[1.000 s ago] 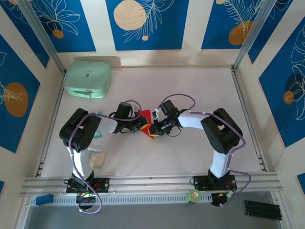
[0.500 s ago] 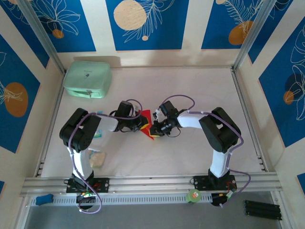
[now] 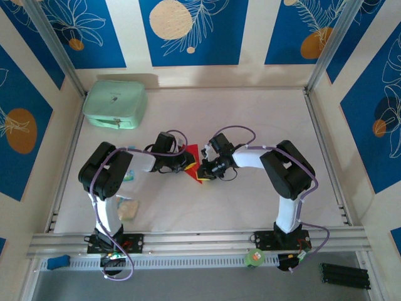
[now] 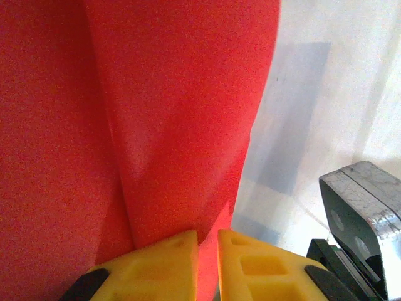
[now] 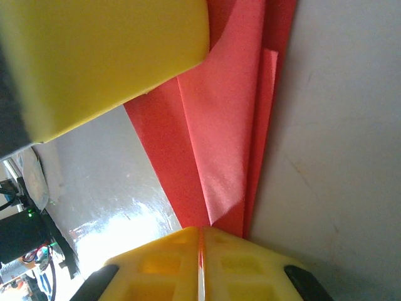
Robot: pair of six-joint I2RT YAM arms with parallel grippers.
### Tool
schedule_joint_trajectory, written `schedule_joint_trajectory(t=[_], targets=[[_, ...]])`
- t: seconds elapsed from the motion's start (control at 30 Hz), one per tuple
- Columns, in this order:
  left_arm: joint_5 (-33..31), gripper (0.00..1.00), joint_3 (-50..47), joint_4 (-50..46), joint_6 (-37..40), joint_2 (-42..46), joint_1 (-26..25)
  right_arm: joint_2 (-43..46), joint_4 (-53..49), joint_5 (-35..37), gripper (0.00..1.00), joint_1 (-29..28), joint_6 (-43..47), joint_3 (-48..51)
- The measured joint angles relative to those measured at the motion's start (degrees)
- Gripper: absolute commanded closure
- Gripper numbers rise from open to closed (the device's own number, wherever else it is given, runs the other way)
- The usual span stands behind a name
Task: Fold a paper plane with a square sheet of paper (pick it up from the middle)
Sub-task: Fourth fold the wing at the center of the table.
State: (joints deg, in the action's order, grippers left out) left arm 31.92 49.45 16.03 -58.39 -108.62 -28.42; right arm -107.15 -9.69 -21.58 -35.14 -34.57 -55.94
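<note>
Smooth white table (image 3: 250, 125) holds creased, seemingly layered red paper plane (image 3: 192, 153).

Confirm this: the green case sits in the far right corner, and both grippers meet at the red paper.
No. The top view shows the green case in the far left corner; the left gripper and right gripper do meet at the red paper.

The paper plane (image 3: 192, 152) is bright red, the left gripper (image 4: 207, 241) yellow-fingered, the case (image 3: 115, 105) mint green, the wall panels (image 3: 213, 44) blue with white leaves.
</note>
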Motion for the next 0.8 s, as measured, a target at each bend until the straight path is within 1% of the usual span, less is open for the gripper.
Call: schedule_joint_trajectory(t=[0.33, 0.8], targets=[[0.0, 0.82, 0.4, -0.7, 0.0, -0.1, 0.0, 2.6, -0.9, 0.2, 0.89, 0.0, 0.0, 0.1], [0.0, 0.82, 0.4, -0.7, 0.0, -0.1, 0.0, 1.2, -1.3, 0.2, 0.9, -0.2, -0.9, 1.2]])
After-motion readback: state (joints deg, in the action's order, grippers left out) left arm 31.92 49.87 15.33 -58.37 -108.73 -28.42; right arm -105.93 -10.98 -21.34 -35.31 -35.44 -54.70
